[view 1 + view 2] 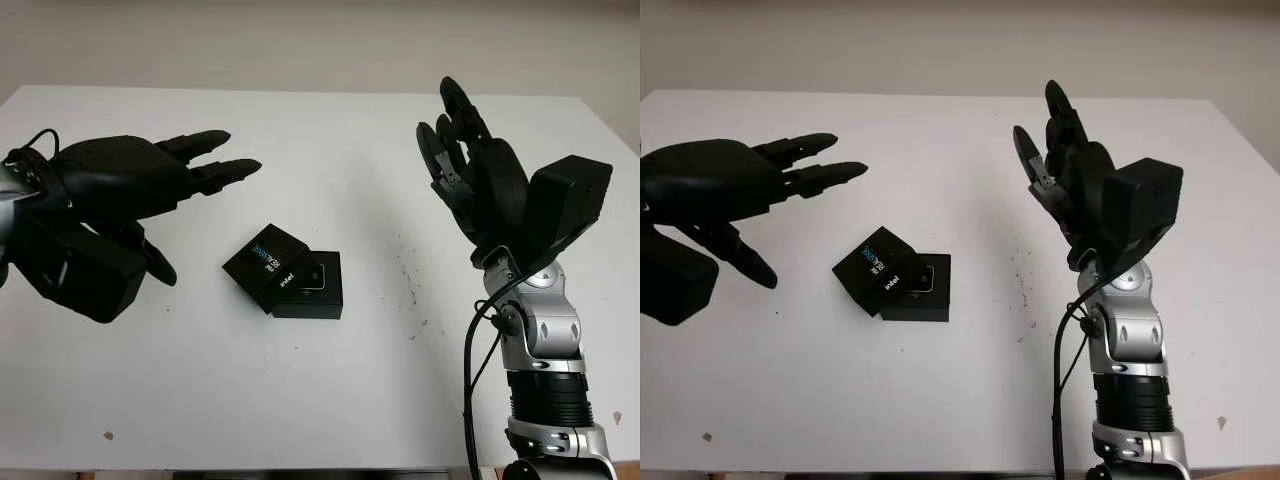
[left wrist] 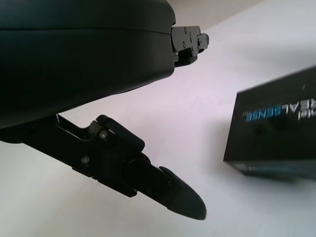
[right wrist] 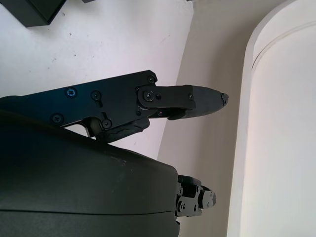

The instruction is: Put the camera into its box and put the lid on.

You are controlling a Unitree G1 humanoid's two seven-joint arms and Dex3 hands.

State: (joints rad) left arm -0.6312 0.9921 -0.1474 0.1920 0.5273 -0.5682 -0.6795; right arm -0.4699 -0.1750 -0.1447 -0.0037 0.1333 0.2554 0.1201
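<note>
Black on white: lying near the middle of the table, a low open box with the camera seated inside, partly showing. Leaning askew across the box's left side, the lid, printed with blue and white lettering, one edge propped on the box rim, the other tipped toward the table, not closed down. Hovering above the table at the left, the left hand, released and holding nothing, fingers pointing toward the centre, well apart from the lid. Raised at the right, the right hand, palm upright and fingers pointing up and away, likewise released, grasping nothing, well clear of the box. Trailing down beside the right forearm, a black cable. Dotting the table between box and right arm, a scatter of small dark specks. Showing in the left wrist view, a corner of the lid with its lettering, lying just beyond one black fingertip. Showing in the right wrist view, one finger stretched out past the table edge.
</note>
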